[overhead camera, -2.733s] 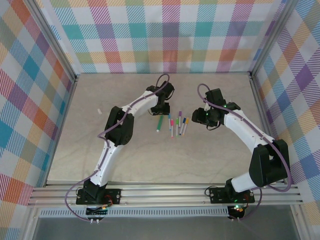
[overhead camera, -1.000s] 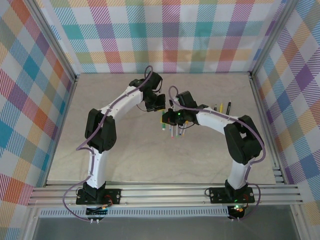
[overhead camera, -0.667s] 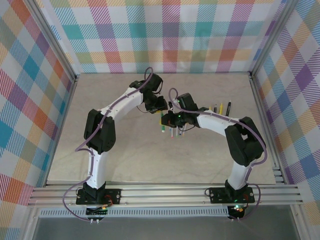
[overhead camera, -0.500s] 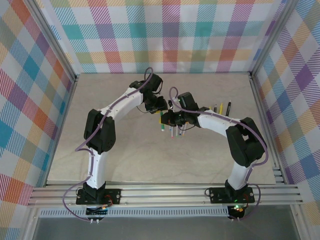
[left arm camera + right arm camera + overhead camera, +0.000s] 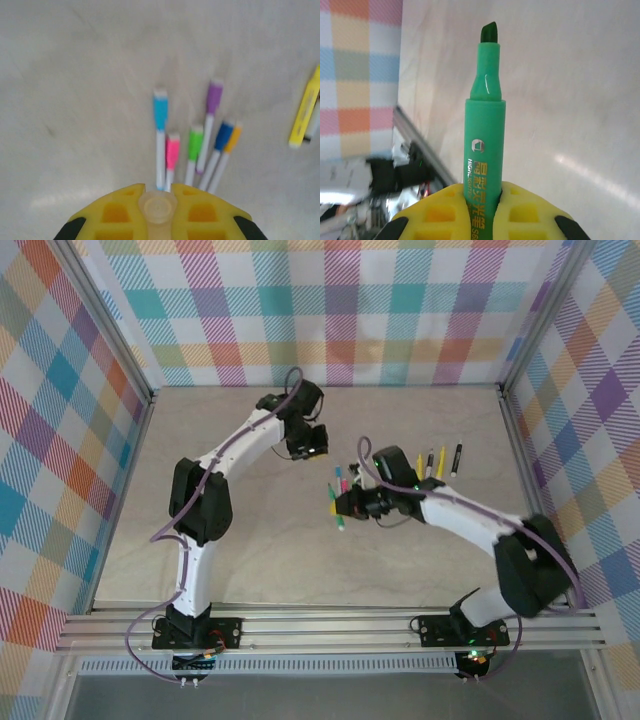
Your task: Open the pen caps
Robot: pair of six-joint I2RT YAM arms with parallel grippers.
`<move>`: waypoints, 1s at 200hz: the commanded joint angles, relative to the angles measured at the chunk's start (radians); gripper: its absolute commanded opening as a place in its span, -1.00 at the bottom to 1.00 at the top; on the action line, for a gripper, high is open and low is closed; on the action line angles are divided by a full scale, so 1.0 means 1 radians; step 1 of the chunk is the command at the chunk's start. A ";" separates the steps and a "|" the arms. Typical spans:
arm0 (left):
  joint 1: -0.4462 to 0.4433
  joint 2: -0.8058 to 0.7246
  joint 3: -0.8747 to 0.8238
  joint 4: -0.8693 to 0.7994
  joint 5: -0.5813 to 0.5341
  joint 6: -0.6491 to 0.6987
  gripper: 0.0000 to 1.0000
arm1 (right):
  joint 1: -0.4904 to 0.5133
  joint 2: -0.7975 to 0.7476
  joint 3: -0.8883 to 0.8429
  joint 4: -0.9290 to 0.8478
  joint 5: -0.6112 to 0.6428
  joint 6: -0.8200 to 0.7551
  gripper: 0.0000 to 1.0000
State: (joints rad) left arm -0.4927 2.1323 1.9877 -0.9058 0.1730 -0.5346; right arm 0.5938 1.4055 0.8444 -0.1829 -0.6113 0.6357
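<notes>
Open table (image 5: 250,540) spreads toward 6 o'clock. Wrist views reveal the right gripper (image 5: 483,191) clamping an uncapped green pen (image 5: 486,130), and the left gripper (image 5: 157,188) pinching a pale cap (image 5: 158,209).

Bright, even light with faint glare; left wrist view softly blurred.

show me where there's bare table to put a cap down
Bare table left of the left arm, the strip along the back wall, and the near middle between the left arm and the right arm. Crowded at centre: slim capped pens, with yellow and black pens just to their right.
</notes>
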 commanded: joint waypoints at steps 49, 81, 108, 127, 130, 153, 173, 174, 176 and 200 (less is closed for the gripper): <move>0.056 0.090 0.027 -0.111 -0.242 0.096 -1.00 | -0.150 -0.008 0.121 -0.361 0.404 -0.147 -1.00; 0.095 0.073 -0.076 -0.093 -0.280 0.122 -1.00 | -0.248 0.179 0.256 -0.397 0.612 -0.235 -1.00; 0.125 0.093 -0.101 -0.098 -0.303 0.144 -1.00 | -0.305 0.330 0.379 -0.441 0.687 -0.294 -1.00; 0.140 0.101 -0.129 -0.086 -0.325 0.153 -1.00 | -0.320 0.413 0.457 -0.474 0.747 -0.326 -1.00; 0.142 0.101 -0.135 -0.083 -0.324 0.154 -1.00 | -0.321 0.422 0.468 -0.478 0.755 -0.331 -1.00; 0.154 0.108 -0.152 -0.066 -0.314 0.158 -0.96 | -0.336 0.503 0.539 -0.504 0.787 -0.355 -1.00; 0.155 0.116 -0.148 -0.070 -0.335 0.162 -0.85 | -0.341 0.559 0.583 -0.528 0.824 -0.363 -0.95; 0.155 0.116 -0.149 -0.070 -0.337 0.163 -0.84 | -0.341 0.561 0.585 -0.530 0.826 -0.364 -0.94; 0.155 0.116 -0.149 -0.070 -0.338 0.163 -0.83 | -0.341 0.566 0.589 -0.533 0.832 -0.365 -0.92; 0.157 0.114 -0.152 -0.071 -0.351 0.164 -0.52 | -0.344 0.615 0.625 -0.566 0.894 -0.375 -0.70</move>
State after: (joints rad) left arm -0.3370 2.2425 1.8450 -0.9661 -0.1444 -0.3897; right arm 0.2600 1.9816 1.4254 -0.6724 0.1974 0.2947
